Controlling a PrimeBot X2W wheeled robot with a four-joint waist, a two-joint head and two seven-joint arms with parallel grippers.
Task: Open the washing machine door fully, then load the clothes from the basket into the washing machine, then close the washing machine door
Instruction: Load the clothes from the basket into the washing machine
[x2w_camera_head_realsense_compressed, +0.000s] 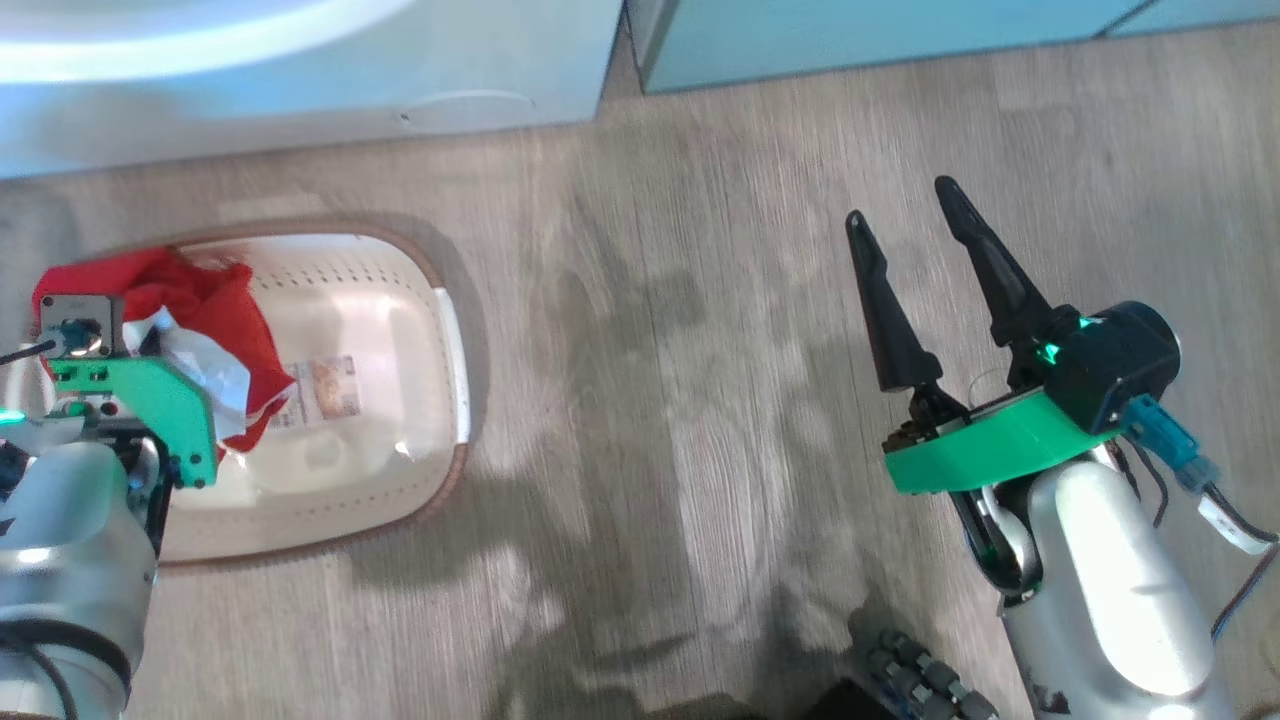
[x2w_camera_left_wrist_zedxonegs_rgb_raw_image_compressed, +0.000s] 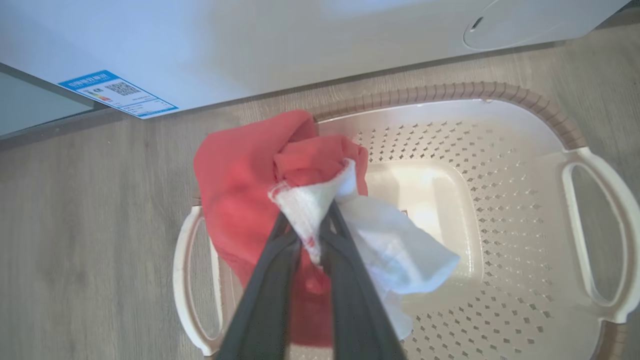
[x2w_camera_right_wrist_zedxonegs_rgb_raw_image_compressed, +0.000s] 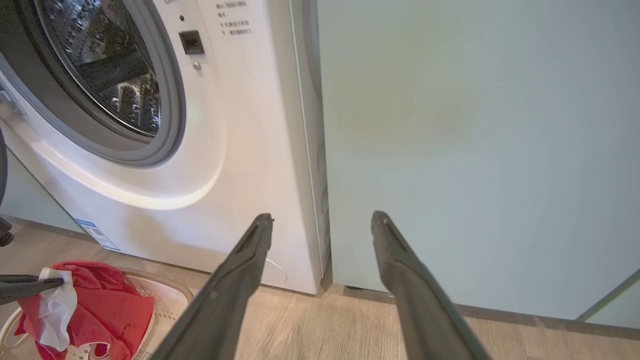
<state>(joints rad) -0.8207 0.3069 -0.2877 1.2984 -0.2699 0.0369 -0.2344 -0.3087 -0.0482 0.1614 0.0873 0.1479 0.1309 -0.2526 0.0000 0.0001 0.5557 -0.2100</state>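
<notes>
Since your left claw (x2w_camera_left_wrist_zedxonegs_rgb_raw_image_compressed: 310, 220) is clamped on just a white corner of the clothes (x2w_camera_left_wrist_zedxonegs_rgb_raw_image_compressed: 240, 170), at 9 o'clock over the basket (x2w_camera_left_wrist_zedxonegs_rgb_raw_image_compressed: 450, 92), the red part may slip free on lifting, with your right claw (x2w_camera_head_realsense_compressed: 900, 203) standing apart.

Bright, uneven light all round. Soft grey shadows spill wide across the pale wood-plank floor (x2w_camera_head_realsense_compressed: 640, 330), which smears with motion blur. Glare bleaches the white front-loading washing machine (x2w_camera_head_realsense_compressed: 200, 60) up top; wrist views bow straight edges.
</notes>
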